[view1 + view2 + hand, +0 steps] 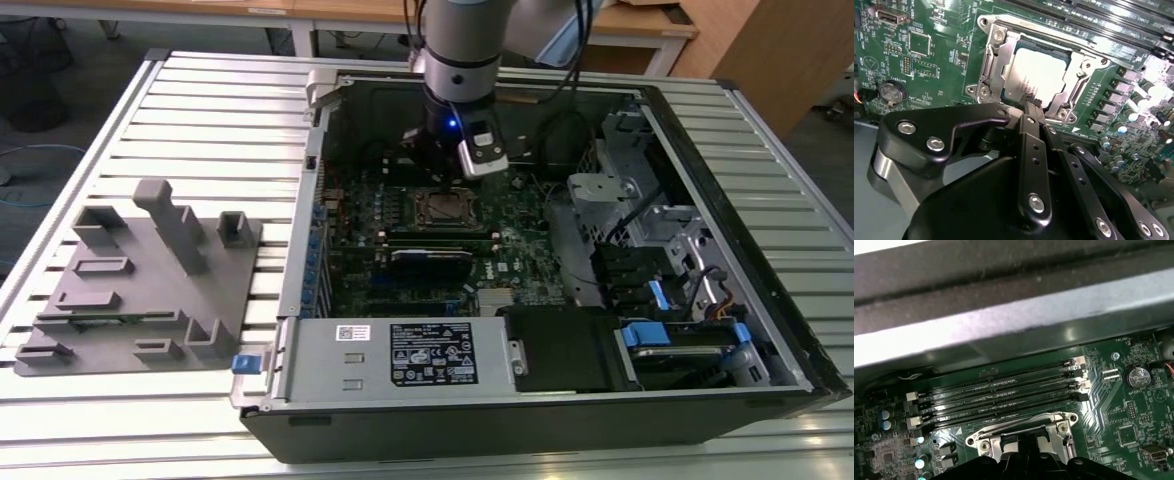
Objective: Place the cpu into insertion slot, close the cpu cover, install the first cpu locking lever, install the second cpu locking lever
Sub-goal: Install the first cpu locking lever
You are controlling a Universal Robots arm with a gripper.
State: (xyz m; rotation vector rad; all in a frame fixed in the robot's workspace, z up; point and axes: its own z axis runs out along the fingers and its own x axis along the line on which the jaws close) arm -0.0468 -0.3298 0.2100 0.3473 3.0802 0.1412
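Gripper at cpu cover edge, green board

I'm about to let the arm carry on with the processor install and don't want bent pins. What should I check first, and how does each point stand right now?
1. Chip lying in the socket: ok, its silvery top sits inside the frame in the second wrist view.
2. Chip fully flat and keyed: cannot tell.
3. Cover down over the chip: ok, the frame lies around the chip's edges.
4. Hand position: ok, its tip is at the socket's edge.
5. Both locking levers latched: cannot tell.
6. Computer case open and lying flat on the table: ok in the exterior view.
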